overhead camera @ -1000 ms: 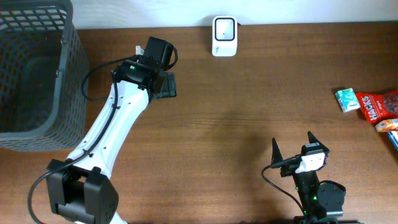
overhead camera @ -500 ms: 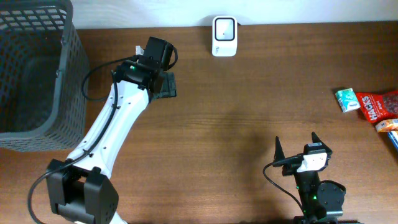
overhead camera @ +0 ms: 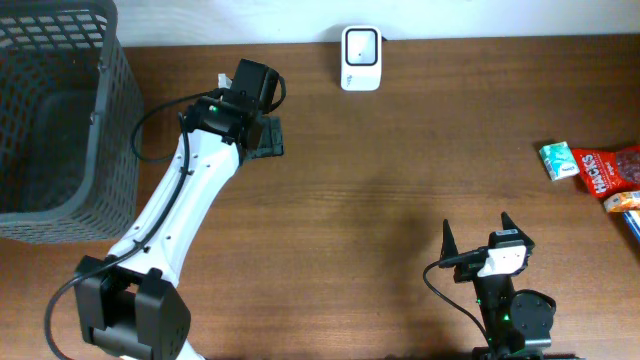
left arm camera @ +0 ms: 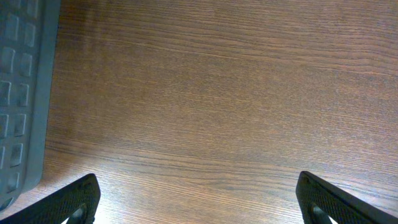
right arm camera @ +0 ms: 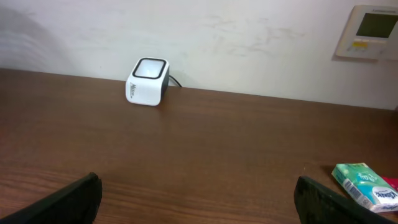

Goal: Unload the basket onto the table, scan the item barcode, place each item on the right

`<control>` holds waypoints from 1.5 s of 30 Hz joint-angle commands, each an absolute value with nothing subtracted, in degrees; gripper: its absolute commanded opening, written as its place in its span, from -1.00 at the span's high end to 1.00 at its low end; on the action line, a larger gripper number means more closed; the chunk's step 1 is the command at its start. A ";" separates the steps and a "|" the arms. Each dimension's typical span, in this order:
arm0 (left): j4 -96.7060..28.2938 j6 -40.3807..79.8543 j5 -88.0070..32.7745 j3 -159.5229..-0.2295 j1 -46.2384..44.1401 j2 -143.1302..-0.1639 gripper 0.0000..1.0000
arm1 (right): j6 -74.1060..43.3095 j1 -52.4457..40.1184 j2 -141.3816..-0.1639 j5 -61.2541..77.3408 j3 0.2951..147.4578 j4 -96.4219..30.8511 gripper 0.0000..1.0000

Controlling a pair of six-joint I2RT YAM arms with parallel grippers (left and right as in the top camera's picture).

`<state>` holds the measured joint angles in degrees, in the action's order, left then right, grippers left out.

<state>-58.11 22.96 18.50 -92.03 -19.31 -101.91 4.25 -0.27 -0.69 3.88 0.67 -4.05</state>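
Two grippers empty, jaws wide: left gripper (overhead camera: 264,136), right gripper (overhead camera: 474,222). Green pack (overhead camera: 556,160), red bag (overhead camera: 610,172) ahead-right of right gripper, close together. Scanner (overhead camera: 360,45) ahead-left. Grab pack by sides, keep barcode showing.

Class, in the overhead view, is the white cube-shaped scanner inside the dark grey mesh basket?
No, the white cube-shaped scanner stands on the brown wooden table, apart from the dark grey mesh basket.
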 commanded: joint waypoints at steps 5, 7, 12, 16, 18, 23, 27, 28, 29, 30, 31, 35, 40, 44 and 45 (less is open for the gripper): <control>-58.19 23.07 19.09 -91.96 -19.33 -102.24 -0.98 | 3.84 0.12 -0.21 2.94 0.32 -4.32 -0.97; -58.19 23.07 19.09 -91.96 -19.33 -102.24 -0.98 | 3.84 0.12 -0.21 2.94 0.32 -4.32 -0.97; -58.19 23.07 19.09 -91.96 -19.33 -102.24 -0.98 | 3.84 0.12 -0.21 2.94 0.32 -4.34 -0.97; -58.19 23.07 19.09 -91.96 -19.33 -102.24 -0.98 | 3.84 0.12 -0.21 2.94 0.32 -4.32 -0.97; -58.19 23.07 19.09 -91.96 -19.33 -102.24 -0.98 | 3.84 0.12 -0.21 2.94 0.32 -4.32 -0.97; -58.19 23.07 19.07 -91.96 -19.33 -102.24 -0.98 | 3.86 0.12 -0.21 2.94 0.32 -4.32 -0.97; -58.19 23.07 19.07 -91.96 -19.33 -102.24 -0.98 | 3.84 0.12 -0.21 2.94 0.32 -4.32 -0.97; -58.19 23.07 19.07 -91.96 -19.33 -102.24 -0.98 | 3.86 0.12 -0.21 2.94 0.32 -4.32 -0.97; -58.19 23.07 19.07 -91.96 -19.33 -102.24 -0.98 | 3.84 0.12 -0.21 2.94 0.32 -4.32 -0.97; -58.24 23.07 19.09 -91.96 -19.33 -102.24 -0.98 | 3.84 0.12 -0.21 2.94 0.32 -4.32 -0.97; -58.24 23.07 19.09 -91.96 -19.33 -102.24 -0.98 | 3.84 0.12 -0.21 2.94 0.32 -4.32 -0.97; -58.48 23.07 19.09 -91.96 -19.33 -102.24 -0.98 | 3.84 0.12 -0.21 2.96 0.32 -4.32 -0.97; -59.29 22.15 20.67 -91.74 -19.31 -100.38 -0.98 | 3.84 0.12 -0.21 2.94 0.32 -4.32 -0.96; -56.58 19.11 20.80 -87.15 -18.41 -94.87 -0.98 | 3.84 0.12 -0.21 2.94 0.32 -4.32 -0.97; -55.29 17.63 20.69 -84.99 -17.85 -93.06 -0.98 | 3.84 0.12 -0.21 2.94 0.32 -4.32 -0.97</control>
